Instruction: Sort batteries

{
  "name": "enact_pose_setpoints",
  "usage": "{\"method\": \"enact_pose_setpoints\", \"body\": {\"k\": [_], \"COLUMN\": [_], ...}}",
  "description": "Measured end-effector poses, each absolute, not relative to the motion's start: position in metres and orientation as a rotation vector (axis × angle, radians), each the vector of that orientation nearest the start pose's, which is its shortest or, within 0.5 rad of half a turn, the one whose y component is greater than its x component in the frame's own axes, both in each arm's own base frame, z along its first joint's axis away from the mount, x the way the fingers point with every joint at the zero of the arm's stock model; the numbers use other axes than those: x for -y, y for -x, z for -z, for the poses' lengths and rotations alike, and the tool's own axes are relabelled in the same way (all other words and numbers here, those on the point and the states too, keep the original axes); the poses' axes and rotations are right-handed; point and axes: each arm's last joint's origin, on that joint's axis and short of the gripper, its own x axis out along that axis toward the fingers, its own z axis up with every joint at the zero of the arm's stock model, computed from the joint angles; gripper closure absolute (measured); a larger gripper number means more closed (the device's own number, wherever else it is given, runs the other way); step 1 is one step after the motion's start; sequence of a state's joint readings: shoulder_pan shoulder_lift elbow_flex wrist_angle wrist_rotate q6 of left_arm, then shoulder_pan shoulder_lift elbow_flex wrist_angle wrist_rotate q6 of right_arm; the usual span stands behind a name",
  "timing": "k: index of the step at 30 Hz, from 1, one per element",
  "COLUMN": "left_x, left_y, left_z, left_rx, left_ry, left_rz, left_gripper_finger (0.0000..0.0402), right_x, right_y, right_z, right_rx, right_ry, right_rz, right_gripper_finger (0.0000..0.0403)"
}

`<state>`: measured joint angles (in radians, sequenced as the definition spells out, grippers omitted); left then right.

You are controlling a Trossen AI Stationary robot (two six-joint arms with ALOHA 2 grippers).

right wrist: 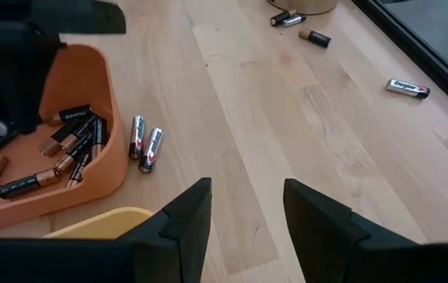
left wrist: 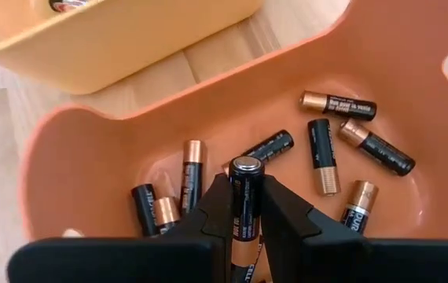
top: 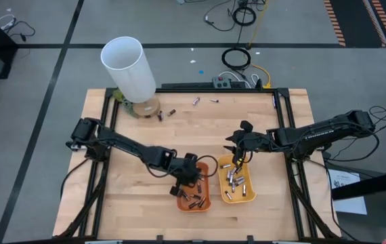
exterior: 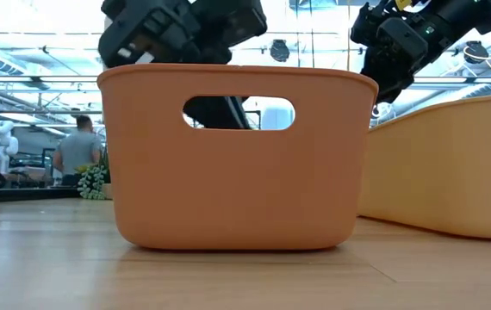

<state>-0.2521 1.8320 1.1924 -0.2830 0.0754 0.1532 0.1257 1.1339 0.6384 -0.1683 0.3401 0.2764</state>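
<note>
Sorting stock, partly done. Near edge of the wooden table: orange tray, smooth moulded plastic with rounded corners and a handle slot, holding a loose layer of dark batteries with coppery ends. The left gripper hangs over this tray, its fingers pinching one dark battery upright, seemingly about to be let go among its like. Touching or just beside it toward the right edge: yellow tray, the same glossy plastic, holding several batteries that look silvery from above; the right gripper hovers at its far rim, fingers spread and carrying nothing. Two silver-and-red batteries lie side by side on the bare wood just beside the orange tray. Toward the far edge, well apart from both trays: a few stray cells scattered on the boards, and one or two more near the base of the tall white tube, matte, cylindrical and open-topped. Judged status: most cells are binned by type, with perhaps six or seven left on the table.
</note>
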Motion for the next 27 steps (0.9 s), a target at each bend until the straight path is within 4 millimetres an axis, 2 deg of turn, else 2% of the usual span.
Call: {"method": "enact_pose_setpoints", "body": {"k": [10, 21, 23, 27], "left_x": [0.090, 0.086, 0.086, 0.086], "left_y": [-0.365, -0.374, -0.373, -0.375], "left_z": [-0.168, -0.154, -0.152, -0.153], "left_rx": [-0.915, -0.906, -0.918, -0.907], "left_ry": [-0.222, -0.190, -0.191, -0.198], "left_rz": [0.369, 0.398, 0.396, 0.389], "left_gripper_finger": [0.0354, 0.0354, 0.0342, 0.0285], "right_x": [-0.019, -0.020, -0.020, -0.020], "right_y": [-0.227, -0.232, -0.234, -0.236], "right_z": [-0.221, -0.216, -0.214, -0.210], "right_rx": [-0.599, -0.613, -0.619, -0.637], "right_ry": [-0.115, -0.107, -0.104, -0.099], "right_rz": [0.292, 0.291, 0.291, 0.293], "right_gripper_finger": [0.0252, 0.0252, 0.0252, 0.0252]}}
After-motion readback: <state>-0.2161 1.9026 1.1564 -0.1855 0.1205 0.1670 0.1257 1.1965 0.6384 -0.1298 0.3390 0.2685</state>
